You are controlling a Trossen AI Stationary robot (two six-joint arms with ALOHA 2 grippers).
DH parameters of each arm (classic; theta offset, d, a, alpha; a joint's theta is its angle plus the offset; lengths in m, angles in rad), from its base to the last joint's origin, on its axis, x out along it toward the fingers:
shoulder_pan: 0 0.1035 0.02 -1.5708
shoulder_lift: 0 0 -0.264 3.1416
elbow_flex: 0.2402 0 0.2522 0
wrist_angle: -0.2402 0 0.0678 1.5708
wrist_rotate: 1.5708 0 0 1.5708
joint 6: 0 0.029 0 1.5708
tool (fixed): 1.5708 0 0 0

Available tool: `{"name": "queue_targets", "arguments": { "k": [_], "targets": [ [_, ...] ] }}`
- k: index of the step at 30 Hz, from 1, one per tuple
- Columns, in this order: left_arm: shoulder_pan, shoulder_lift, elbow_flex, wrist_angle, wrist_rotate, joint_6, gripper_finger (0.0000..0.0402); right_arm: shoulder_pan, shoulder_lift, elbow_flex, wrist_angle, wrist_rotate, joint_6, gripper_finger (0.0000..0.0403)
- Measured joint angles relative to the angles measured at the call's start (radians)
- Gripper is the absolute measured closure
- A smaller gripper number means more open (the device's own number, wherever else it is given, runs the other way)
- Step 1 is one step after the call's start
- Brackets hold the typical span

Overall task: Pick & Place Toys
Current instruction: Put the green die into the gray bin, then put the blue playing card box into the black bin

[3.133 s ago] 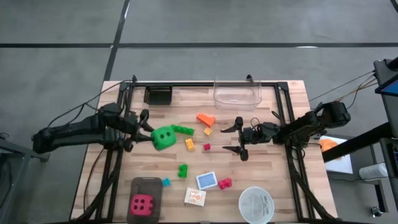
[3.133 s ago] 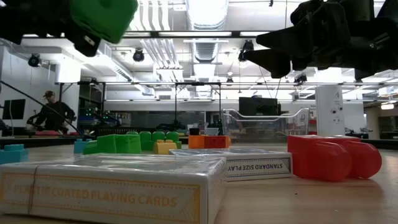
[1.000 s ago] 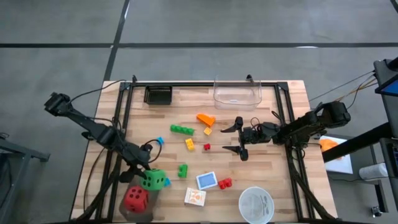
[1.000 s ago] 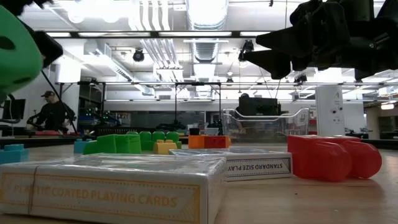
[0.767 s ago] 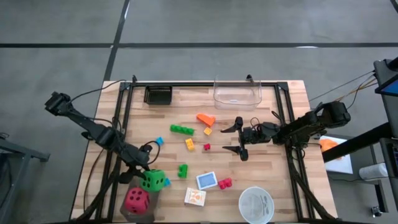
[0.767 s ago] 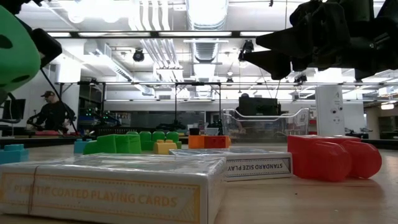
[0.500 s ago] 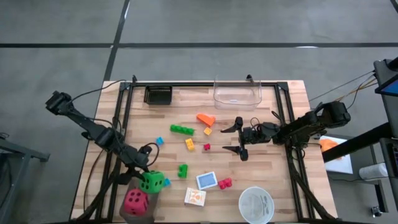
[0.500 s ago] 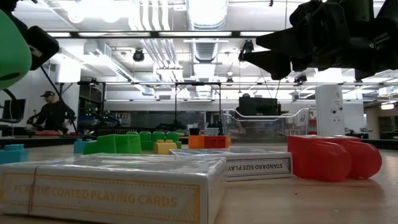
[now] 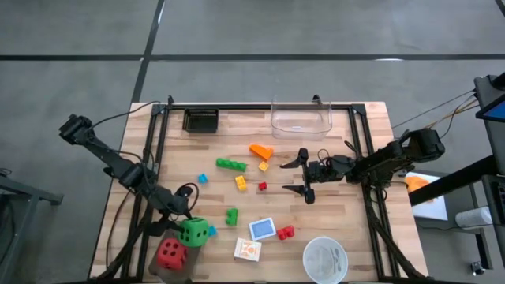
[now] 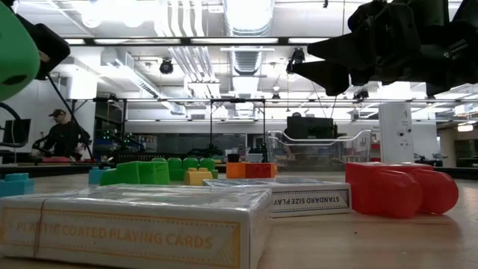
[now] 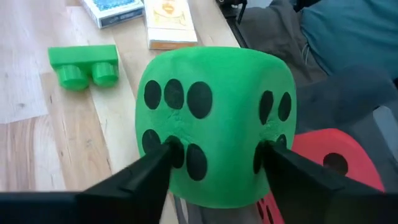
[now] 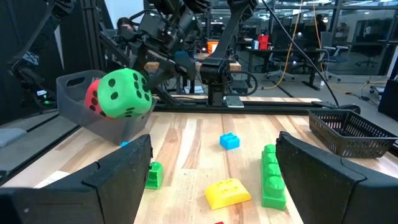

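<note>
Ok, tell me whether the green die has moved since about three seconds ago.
Yes. In the high view the green die has gone from beside the long green brick toward the table's near-left corner, next to the red die, between the left tool's fingers.

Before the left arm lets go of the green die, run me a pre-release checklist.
1. Green die between the left gripper fingers: ok, both fingers touch its sides.
2. Die over the grey bin: ok, it hangs at the bin's edge, above the table's front left corner.
3. Room in the bin: cannot tell; the red die already lies inside, partly under the green one.
4. Left jaws' state: cannot tell whether the grip is loosening.
5. Right gripper out of the way: ok, open and hovering mid-table, far from the bin.
6. Nearby toys clear: ok, the small green brick lies apart on the table.
</note>
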Motion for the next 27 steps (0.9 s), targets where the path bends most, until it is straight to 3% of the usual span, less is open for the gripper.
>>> {"name": "queue_targets", "arguments": {
  "k": [5, 16, 27],
  "targets": [
    [-0.003, 0.0, 0.0, 0.002, -0.008, -0.018, 0.0128, 0.0, 0.0, 0.0, 0.0, 0.0, 0.0, 0.0069],
    [-0.045, -0.001, 0.055, -0.044, -0.012, -0.017, 0.0183, 0.0, 0.0, 0.0, 0.0, 0.0, -0.001, 0.0069],
    [-0.066, -0.001, 0.077, -0.074, -0.019, -0.04, 0.0187, 0.0, 0.0, 0.0, 0.0, 0.0, -0.001, 0.0069]
  ]
}}
